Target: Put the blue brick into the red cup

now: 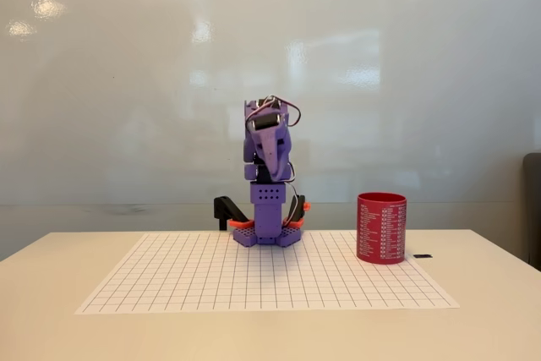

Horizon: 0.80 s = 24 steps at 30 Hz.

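The red cup (pixel 381 227) stands upright on the right side of the gridded mat (pixel 211 281), with rows of white print on its side. The purple arm is folded up at the back centre of the mat. Its gripper (pixel 274 168) points down in front of the arm's upper part, and the fingers lie together with nothing between them. The gripper is well to the left of the cup and above its rim height. The blue brick is out of view.
A small dark flat thing (pixel 423 255) lies on the table just right of the cup. A black and orange clamp (pixel 226 211) sits at the arm's base. The white table (pixel 490 319) extends past the mat, with a glossy wall behind.
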Each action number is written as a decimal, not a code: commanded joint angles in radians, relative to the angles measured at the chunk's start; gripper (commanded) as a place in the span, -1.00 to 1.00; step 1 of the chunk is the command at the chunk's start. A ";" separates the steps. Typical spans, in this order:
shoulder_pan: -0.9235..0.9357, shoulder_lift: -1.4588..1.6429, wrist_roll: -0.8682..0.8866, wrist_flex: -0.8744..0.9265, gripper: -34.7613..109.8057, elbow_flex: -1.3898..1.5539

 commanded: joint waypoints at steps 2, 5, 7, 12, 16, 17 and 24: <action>-0.058 0.009 0.006 -0.078 -0.53 0.137; -0.080 0.009 -0.012 -0.055 -0.53 0.253; -0.083 0.009 -0.031 -0.006 -0.53 0.305; -0.081 0.009 -0.041 0.138 -0.53 0.270; -0.084 0.009 -0.046 0.160 -0.53 0.265; -0.084 0.009 -0.043 0.160 -0.53 0.265; -0.083 0.009 -0.034 0.161 -0.53 0.265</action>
